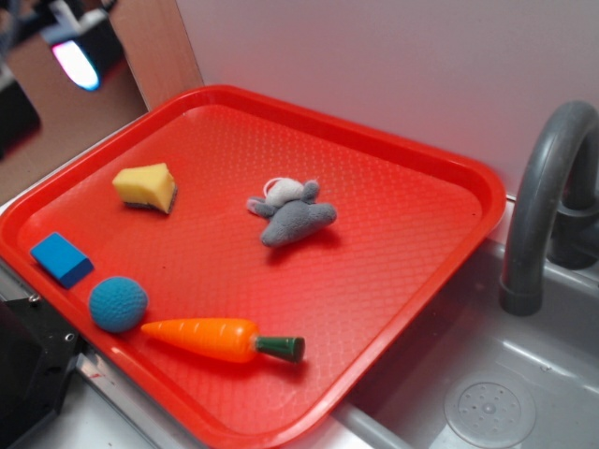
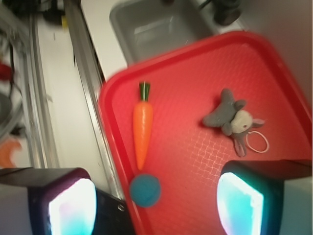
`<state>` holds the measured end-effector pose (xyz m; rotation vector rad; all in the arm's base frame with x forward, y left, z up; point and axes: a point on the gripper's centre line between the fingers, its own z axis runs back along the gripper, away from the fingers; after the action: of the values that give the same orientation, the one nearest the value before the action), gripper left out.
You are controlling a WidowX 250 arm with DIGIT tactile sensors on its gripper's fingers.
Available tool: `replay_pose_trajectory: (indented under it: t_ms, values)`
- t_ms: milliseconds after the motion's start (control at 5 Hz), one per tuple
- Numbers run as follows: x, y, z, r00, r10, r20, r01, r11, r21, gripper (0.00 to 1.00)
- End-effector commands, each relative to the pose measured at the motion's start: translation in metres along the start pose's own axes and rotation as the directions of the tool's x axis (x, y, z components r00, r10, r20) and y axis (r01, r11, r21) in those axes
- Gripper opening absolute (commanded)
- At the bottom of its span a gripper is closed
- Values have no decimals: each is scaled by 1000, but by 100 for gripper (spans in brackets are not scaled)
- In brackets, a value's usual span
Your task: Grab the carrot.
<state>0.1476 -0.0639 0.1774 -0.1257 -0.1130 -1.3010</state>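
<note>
The orange carrot [image 1: 223, 339] lies flat near the front edge of the red tray [image 1: 402, 150], with its dark green stub pointing right and its tip next to a blue ball [image 1: 118, 304]. In the wrist view the carrot [image 2: 143, 125] lies lengthwise ahead of the gripper, just beyond the ball [image 2: 145, 191]. My gripper [image 2: 156, 208] hangs high above the tray's edge, open wide, with nothing between its fingers [image 2: 73, 210]. In the exterior view the gripper [image 1: 80, 51] is a blur at the far top left, well away from the carrot.
On the tray also lie a blue block [image 1: 61, 259], a yellow wedge [image 1: 146, 186] and a grey plush mouse [image 1: 292, 215]. A grey sink [image 1: 487, 374] with a faucet [image 1: 543, 206] sits to the right. A black fixture [image 1: 33, 374] stands at the front left.
</note>
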Motion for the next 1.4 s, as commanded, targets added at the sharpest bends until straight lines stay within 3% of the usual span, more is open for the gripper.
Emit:
replay_pose_trajectory:
  t_ms: [0,200,400,600,1200]
  values:
    - [32,-11,-55,958,-261,-116,258,965,-40,100]
    - [38,-12,-92,957,-235,-170,228,972,-55,100]
    - [40,-15,-125,966,-73,-249,65,997,-42,100]
    - [43,-24,-138,954,91,-287,-95,995,-2,100]
    - [31,-20,-162,933,154,-326,-162,987,2,100]
